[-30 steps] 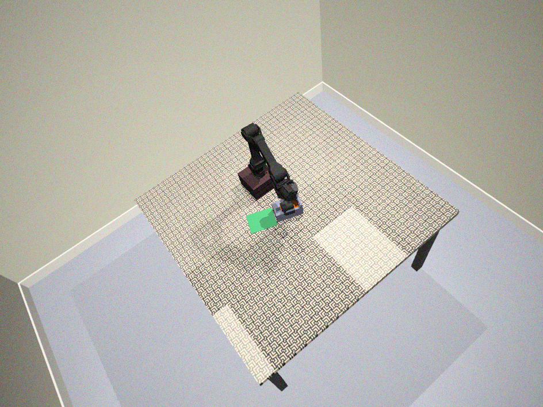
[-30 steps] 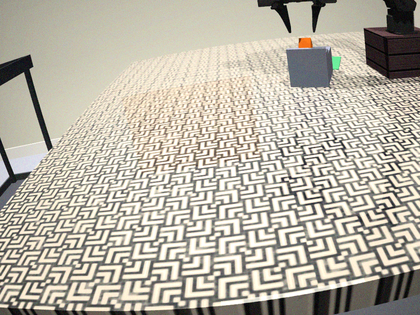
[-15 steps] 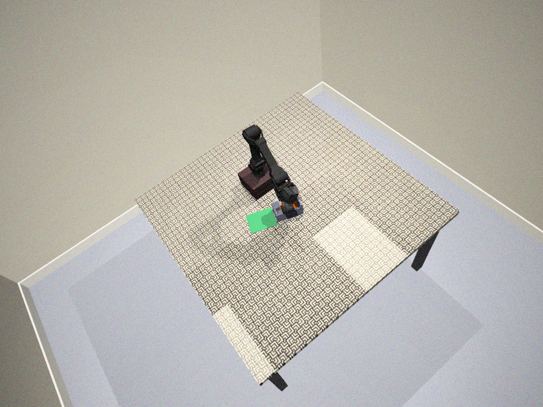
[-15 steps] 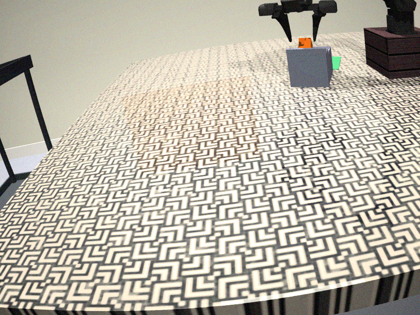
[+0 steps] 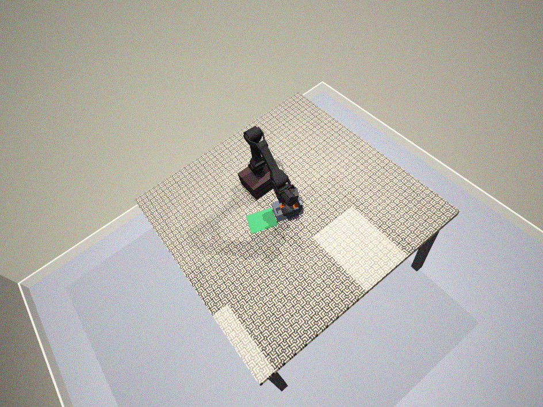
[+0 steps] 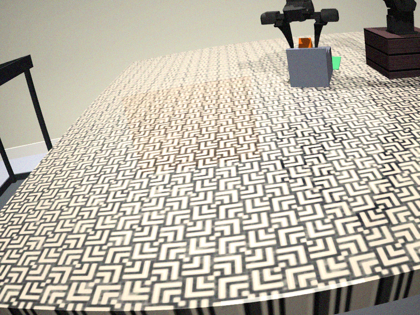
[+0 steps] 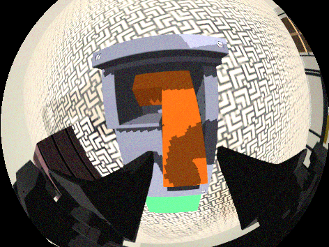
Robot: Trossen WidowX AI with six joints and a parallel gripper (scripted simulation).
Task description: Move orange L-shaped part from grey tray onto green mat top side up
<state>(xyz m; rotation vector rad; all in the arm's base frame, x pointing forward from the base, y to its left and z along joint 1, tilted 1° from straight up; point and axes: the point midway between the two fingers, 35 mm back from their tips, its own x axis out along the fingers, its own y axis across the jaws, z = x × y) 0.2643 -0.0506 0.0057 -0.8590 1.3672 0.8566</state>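
Observation:
The orange L-shaped part [image 6: 304,42] [image 7: 179,108] is tipped in the grey tray [image 5: 279,216] [image 6: 308,69] [image 7: 139,141]. Its L-shaped end is sunk in the deep side of the tray. Its straight end stands up above the tray's top, as the wrist view and the exterior view show. My gripper [image 6: 304,46] [image 7: 186,154] is open, with one finger on each side of the raised bar and a gap on both sides. The fingertips are down near the tray's top edge. The green mat [image 5: 259,221] [image 6: 336,62] [image 7: 173,205] lies beside the tray, past the raised end.
The brown box [image 5: 254,183] [image 6: 389,52] [image 7: 67,153] under the arm's base stands close to the tray and mat. The patterned table [image 5: 210,258] [image 6: 203,189] carries them. A dark frame [image 6: 37,101] stands beyond the table's left edge in the exterior view.

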